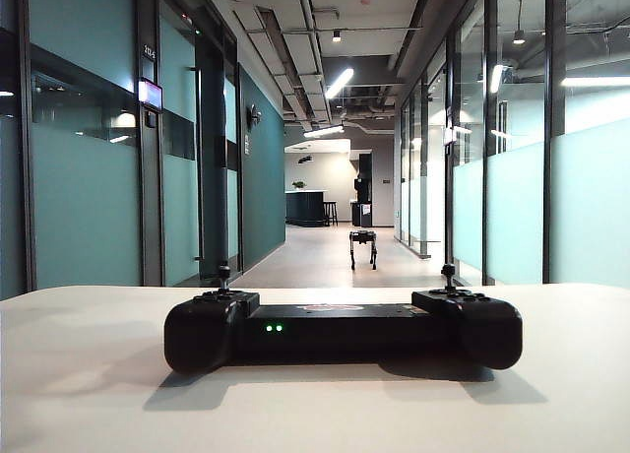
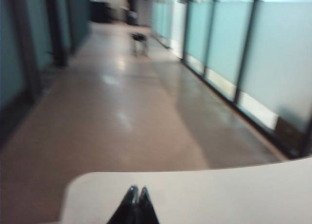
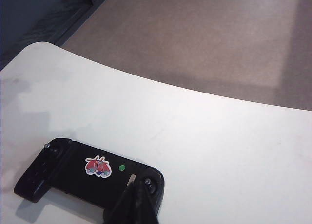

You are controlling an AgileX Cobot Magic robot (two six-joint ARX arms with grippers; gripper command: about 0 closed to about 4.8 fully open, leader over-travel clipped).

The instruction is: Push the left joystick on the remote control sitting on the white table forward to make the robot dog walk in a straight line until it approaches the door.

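Observation:
The black remote control [image 1: 340,330] lies on the white table [image 1: 79,374] with two green lights lit on its near face. Its left joystick [image 1: 224,272] stands upright and untouched. No gripper shows in the exterior view. Far down the corridor stands the small robot dog [image 1: 363,244]. In the right wrist view my right gripper [image 3: 138,189] is shut and hangs over the remote control [image 3: 73,173], beside its right-hand stick [image 3: 147,181]; the left joystick [image 3: 47,146] is at the far end. My left gripper [image 2: 138,188] is shut and empty above the white table [image 2: 219,195]; the robot dog [image 2: 139,39] is blurred.
A long corridor runs ahead, with teal glass walls and a dark doorway [image 1: 212,158] on the left and frosted glass panels [image 1: 512,217] on the right. A counter and stools [image 1: 315,209] stand at its far end. The table's rounded far edge [image 3: 161,85] drops to the brown floor.

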